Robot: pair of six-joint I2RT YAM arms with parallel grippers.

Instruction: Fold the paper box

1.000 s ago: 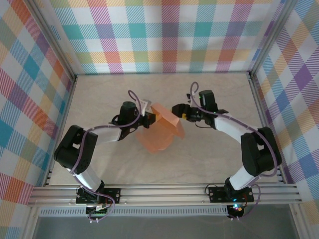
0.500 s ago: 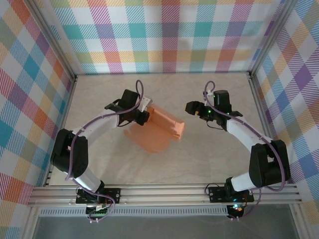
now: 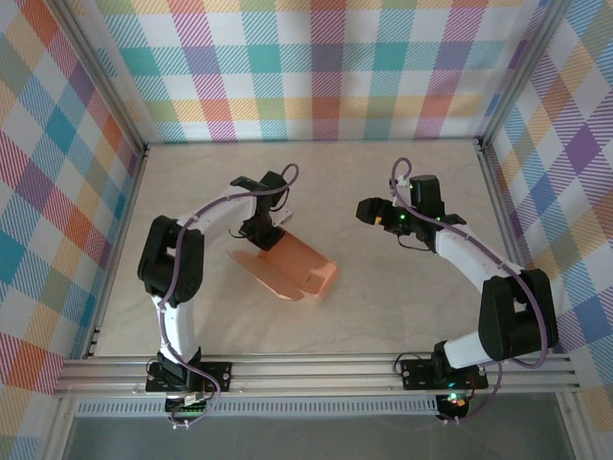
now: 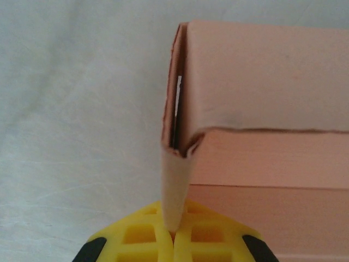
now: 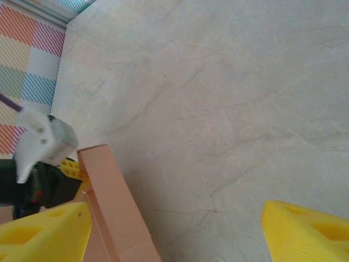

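The salmon-orange paper box (image 3: 290, 265) lies partly folded on the table, left of centre, with a flat flap spread toward the front left. My left gripper (image 3: 265, 233) is at its back-left corner, shut on a thin upright flap of the box (image 4: 175, 180) between its yellow fingers (image 4: 144, 234). One folded wall (image 4: 262, 87) stands up to the right of that flap. My right gripper (image 3: 367, 210) hovers open to the right of the box, apart from it. Its yellow fingertips (image 5: 43, 234) frame bare table, and the box wall (image 5: 112, 207) shows at lower left.
The pale marbled table (image 3: 402, 307) is enclosed by checked walls on three sides. An aluminium rail (image 3: 316, 369) runs along the near edge by the arm bases. Open tabletop lies behind and to the right of the box.
My left gripper swung toward the left and the front, turning the box and lowering it onto the table. My right gripper drew back to the right from the box and then held still.
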